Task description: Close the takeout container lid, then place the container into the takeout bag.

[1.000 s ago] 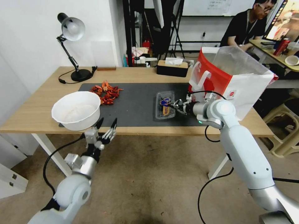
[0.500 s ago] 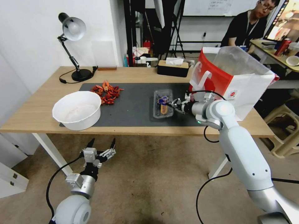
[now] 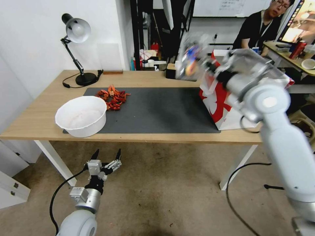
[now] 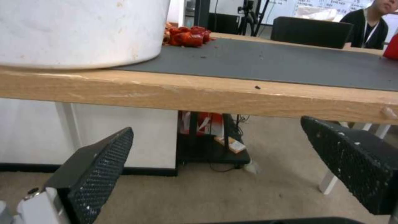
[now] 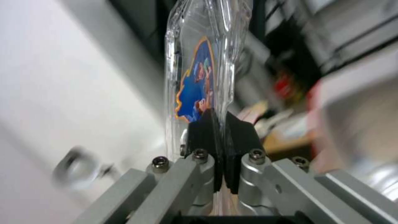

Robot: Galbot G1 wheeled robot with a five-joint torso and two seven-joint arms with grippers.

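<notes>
The takeout container [image 3: 189,59], a clear clamshell with a blue label, hangs in the air above the table's back edge, just left of the takeout bag's [image 3: 220,106] open top. My right gripper [image 3: 204,65] is shut on its rim. In the right wrist view the black pads [image 5: 207,130] pinch the container [image 5: 199,71] edge-on, with the lid pressed against the base. The red-and-white bag stands on the table's right end, partly behind my right arm. My left gripper [image 3: 105,160] hangs open in front of the table's front edge, its two mesh fingers [image 4: 97,174] spread wide.
A large white bowl [image 3: 81,115] sits at the front left of the black mat [image 3: 154,109], with a pile of red crayfish [image 3: 112,96] behind it. A desk lamp [image 3: 77,31] stands at the back left. The wooden table edge [image 4: 207,93] runs just beyond my left gripper.
My right gripper has lifted the container off the mat, up and back toward the bag's top. The left arm has sunk a little lower in front of the table.
</notes>
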